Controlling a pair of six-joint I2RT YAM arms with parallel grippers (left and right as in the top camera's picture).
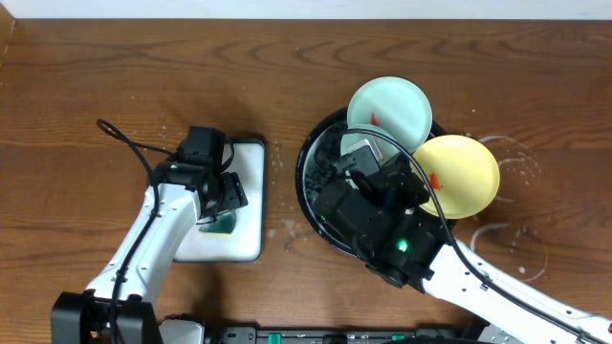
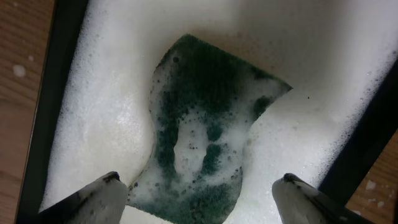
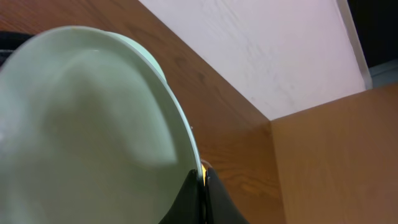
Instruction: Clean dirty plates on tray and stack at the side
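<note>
A wooden table (image 1: 115, 86) is recorded, with the round black tray (image 1: 304, 182) standing right of centre and a white rectangular tray (image 1: 244, 244) with a dark rim to its left, well apart from it. The white tray is seen filled with foam in the left wrist view. A mint-blue plate (image 1: 397, 105) is found at the far rim of the black tray, overlapping it, and a red smear (image 1: 376, 119) is noted on its face. A yellow plate (image 1: 464, 172) lies across the tray's right rim, also marked with a red smear (image 1: 435, 179). Wet marks (image 1: 516, 167) are observed on the table just right of the yellow plate. A green sponge (image 2: 205, 124), flecked with suds, lies in the foam of the white tray. The left gripper (image 2: 200, 178) is held over the sponge's near end with its jaws wide apart, one on each side, and nothing is gripped. The right gripper (image 3: 202, 180) is closed tight on the rim of a second mint-blue plate, as shown in the right wrist view.
</note>
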